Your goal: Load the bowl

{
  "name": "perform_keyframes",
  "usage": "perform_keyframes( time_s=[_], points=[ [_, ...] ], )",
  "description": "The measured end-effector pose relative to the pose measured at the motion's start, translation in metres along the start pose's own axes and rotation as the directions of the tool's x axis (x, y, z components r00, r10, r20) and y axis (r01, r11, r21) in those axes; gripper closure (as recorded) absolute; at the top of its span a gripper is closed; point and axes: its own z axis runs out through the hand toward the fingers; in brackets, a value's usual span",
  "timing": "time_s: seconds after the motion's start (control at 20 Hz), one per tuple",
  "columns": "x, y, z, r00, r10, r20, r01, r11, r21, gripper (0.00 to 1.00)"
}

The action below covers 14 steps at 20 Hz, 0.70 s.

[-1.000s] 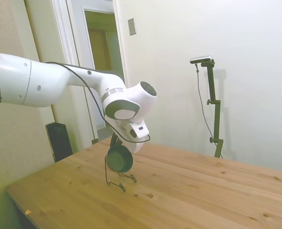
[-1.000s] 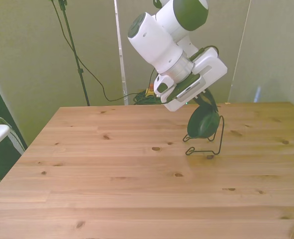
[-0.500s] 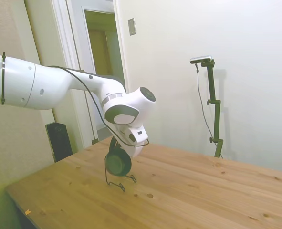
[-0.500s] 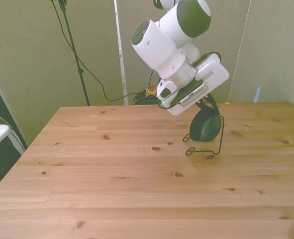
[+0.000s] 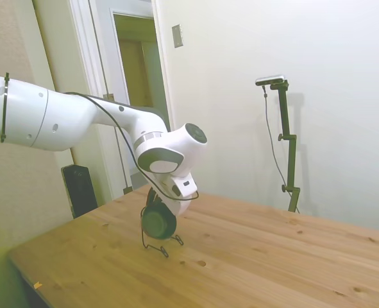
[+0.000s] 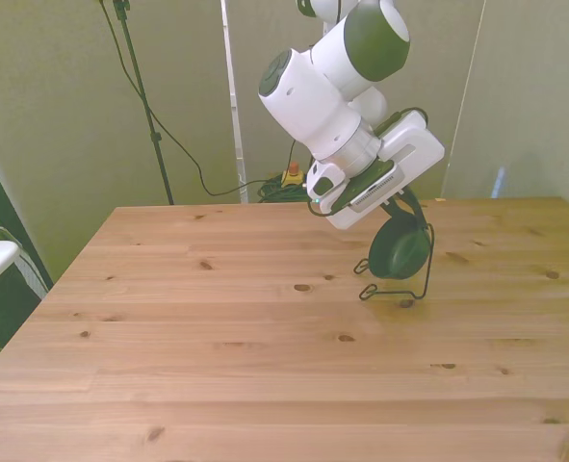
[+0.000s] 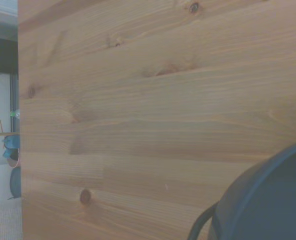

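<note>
A pale wooden table of knotty planks lies under me, in a room with plain light walls; the side view shows an open doorway behind my arm, the front view a cable trailing down the wall. The bowl hangs at my gripper, just above the boards near the table's far edge toward the front view's right, tipped on edge with its round face upright, in the thin black wire rack. My wrist camera catches its dark rim against the wood. My jaws are clamped. No writing is readable
</note>
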Motion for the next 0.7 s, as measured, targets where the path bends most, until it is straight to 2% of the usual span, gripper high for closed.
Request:
perform_keyframes(
  time_s=[0.7],
  points=[
    [0.0076,0.0107,0.0087,1.000,-0.014,0.001,0.014,0.999,0.035,1.00]
  ],
)
